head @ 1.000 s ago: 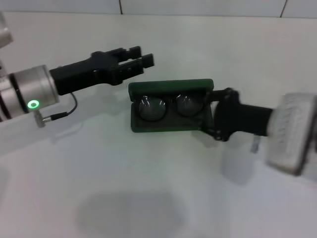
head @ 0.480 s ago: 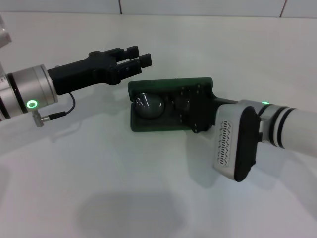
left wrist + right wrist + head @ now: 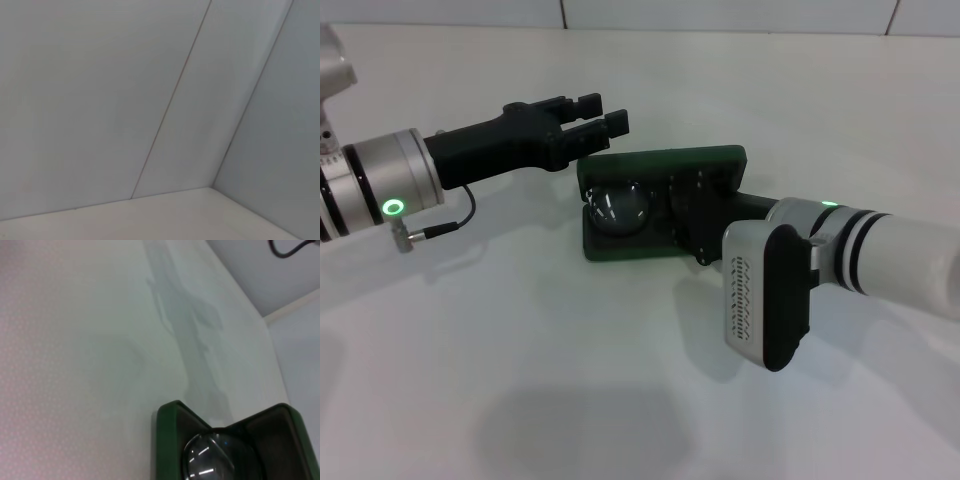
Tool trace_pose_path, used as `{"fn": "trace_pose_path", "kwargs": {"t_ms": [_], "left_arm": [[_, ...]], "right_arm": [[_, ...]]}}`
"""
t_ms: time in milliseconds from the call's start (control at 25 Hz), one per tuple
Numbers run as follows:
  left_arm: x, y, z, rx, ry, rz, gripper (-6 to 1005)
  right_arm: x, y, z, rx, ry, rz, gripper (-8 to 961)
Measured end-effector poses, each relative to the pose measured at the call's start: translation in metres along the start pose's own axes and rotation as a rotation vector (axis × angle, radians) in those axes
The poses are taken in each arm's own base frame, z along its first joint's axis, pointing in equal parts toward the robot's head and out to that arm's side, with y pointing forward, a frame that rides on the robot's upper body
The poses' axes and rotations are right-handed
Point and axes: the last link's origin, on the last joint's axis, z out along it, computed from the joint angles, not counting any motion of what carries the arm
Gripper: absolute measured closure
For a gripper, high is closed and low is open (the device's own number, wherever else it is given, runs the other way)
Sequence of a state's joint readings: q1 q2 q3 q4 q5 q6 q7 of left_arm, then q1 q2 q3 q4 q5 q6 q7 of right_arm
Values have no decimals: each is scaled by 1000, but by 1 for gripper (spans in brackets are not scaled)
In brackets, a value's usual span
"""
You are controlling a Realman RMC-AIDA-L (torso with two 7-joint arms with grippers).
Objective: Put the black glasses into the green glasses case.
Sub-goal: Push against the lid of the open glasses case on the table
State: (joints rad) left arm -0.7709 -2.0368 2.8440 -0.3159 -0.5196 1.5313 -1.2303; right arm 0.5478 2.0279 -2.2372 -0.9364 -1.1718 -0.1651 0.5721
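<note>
The green glasses case (image 3: 620, 215) is lying open on the white worktop (image 3: 570, 380), its long axis running across the head view from the robot's left to its right, and the black glasses (image 3: 618, 208) are already sitting inside the tray along that same axis. One rounded clear lens is showing at the left end of the case, catching small streaks of light; the right wrist view is showing the same lens (image 3: 207, 460) nested against the dark lining, with the thick rounded green rim (image 3: 167, 440) curving around it. The right end of the case is being covered by the right gripper (image 3: 705, 215), which is reaching in from the robot's right along the case's length, so this arm is plainly the nearer one; I cannot tell how its fingers are standing, since its own black body is hiding them. The raised lid is showing as a dark green band along the far edge. The left gripper (image 3: 590, 118) is hovering just beyond the case's far left corner, apart from it, fingers more than half open and holding nothing. The case looks a smooth, matte hard shell; the frames look thin and wiry. Judging from this, the placing is essentially done, and the lid is leaning partway over
</note>
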Motion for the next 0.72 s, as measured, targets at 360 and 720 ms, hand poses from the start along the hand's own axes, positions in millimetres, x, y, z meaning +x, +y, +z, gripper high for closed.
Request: {"fn": "trace_pose_path", "kwargs": {"t_ms": [360,720], "left_arm": [[0,0,1,0,-3,-2,421],[1,1,4,-8,-10,2,418]], "right_arm": [[-1,5,2,-13,12,-24,607],[-8,8,-4,2,-13,-13,767]]}}
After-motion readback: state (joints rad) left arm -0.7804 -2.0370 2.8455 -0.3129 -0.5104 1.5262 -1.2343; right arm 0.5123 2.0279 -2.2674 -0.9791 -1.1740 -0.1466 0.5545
